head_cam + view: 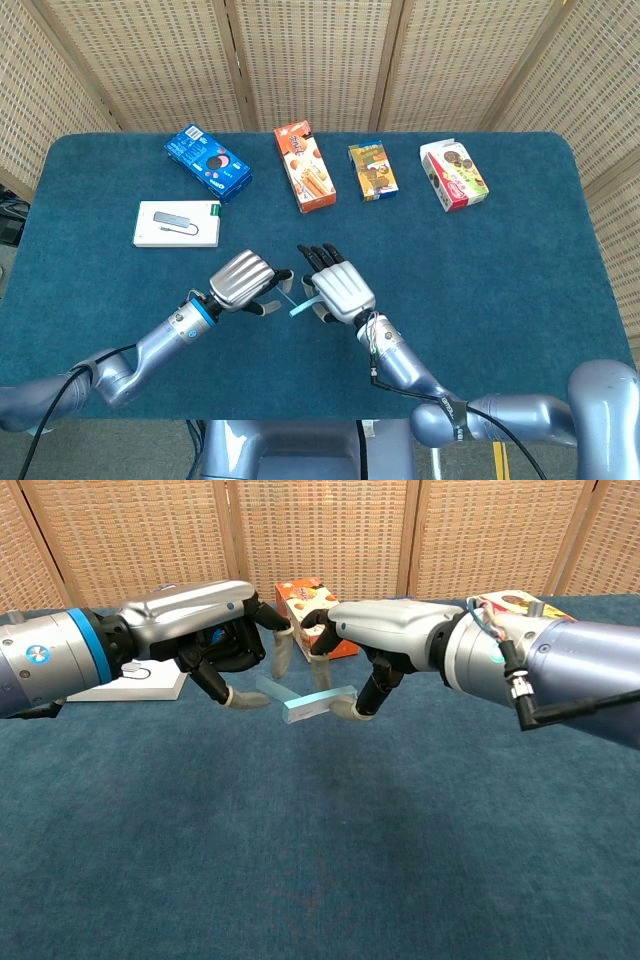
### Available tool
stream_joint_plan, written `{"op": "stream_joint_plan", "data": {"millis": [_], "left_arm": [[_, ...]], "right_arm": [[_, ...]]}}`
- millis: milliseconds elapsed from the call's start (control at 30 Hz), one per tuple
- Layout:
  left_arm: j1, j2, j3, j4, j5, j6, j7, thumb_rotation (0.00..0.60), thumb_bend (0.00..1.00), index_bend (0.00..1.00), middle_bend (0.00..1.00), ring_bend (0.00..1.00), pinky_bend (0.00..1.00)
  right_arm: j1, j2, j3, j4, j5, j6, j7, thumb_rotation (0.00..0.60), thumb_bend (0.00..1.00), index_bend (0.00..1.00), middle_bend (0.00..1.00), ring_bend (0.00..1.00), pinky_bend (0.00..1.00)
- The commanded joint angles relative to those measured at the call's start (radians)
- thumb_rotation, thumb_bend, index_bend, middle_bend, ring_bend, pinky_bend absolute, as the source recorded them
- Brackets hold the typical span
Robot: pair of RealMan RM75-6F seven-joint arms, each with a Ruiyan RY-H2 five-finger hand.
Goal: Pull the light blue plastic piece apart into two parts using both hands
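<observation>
My right hand (385,645) pinches the light blue plastic piece (318,704) between thumb and a fingertip, holding it clear of the blue table (520,260), in front of me near the table's middle. In the head view the piece (297,309) sits at about nine o'clock from that hand (340,290). My left hand (205,630) comes in from the other side with its fingers curled; in the chest view its thumb tip is just short of the paler, clearer end of the piece at about ten o'clock, and that end is not yet clamped.

I judge this to be the step of getting the second grip, with the pulling not yet begun, since the piece looks to be in one length. The next move calls for my left fingers (238,698) to close firmly on their end, then both hands to draw apart along the piece's axis, toward nine and three o'clock, without twisting it loose.
</observation>
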Motion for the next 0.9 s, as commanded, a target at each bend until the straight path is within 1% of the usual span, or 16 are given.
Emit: {"op": "stream_joint_plan", "data": {"millis": [33,367,633,733,900], "left_arm": [[-0.002,-0.004,0.002,0.001,-0.003,0.002,0.004,0.6,0.3,0.55,0.91,0.86,0.8],[-0.006,-0.013,0.006,0.006,-0.02,0.006,0.017,0.6,0.38,0.57,0.91,0.86,0.8],[-0.012,-0.021,0.01,0.01,-0.036,-0.001,0.03,0.6,0.43,0.66,0.91,0.86,0.8],[-0.013,-0.025,0.011,0.012,-0.041,-0.002,0.03,0.6,0.47,0.68,0.91,0.86,0.8],[-0.015,-0.03,0.008,0.019,-0.047,0.002,0.03,0.6,0.57,0.74,0.91,0.86,0.8]], "right_arm": [[0.0,0.001,-0.001,0.0,0.0,0.0,0.001,0.6,0.47,0.58,0.0,0.0,0.0],[-0.004,0.008,-0.002,0.003,0.0,0.001,0.009,0.6,0.47,0.58,0.0,0.0,0.0],[-0.006,0.014,-0.002,0.002,-0.003,0.001,0.017,0.6,0.47,0.58,0.0,0.0,0.0],[-0.007,0.018,-0.002,0.001,-0.004,0.001,0.017,0.6,0.47,0.58,0.0,0.0,0.0],[-0.009,0.023,-0.004,0.001,-0.003,0.0,0.021,0.6,0.47,0.58,0.0,0.0,0.0]]}}
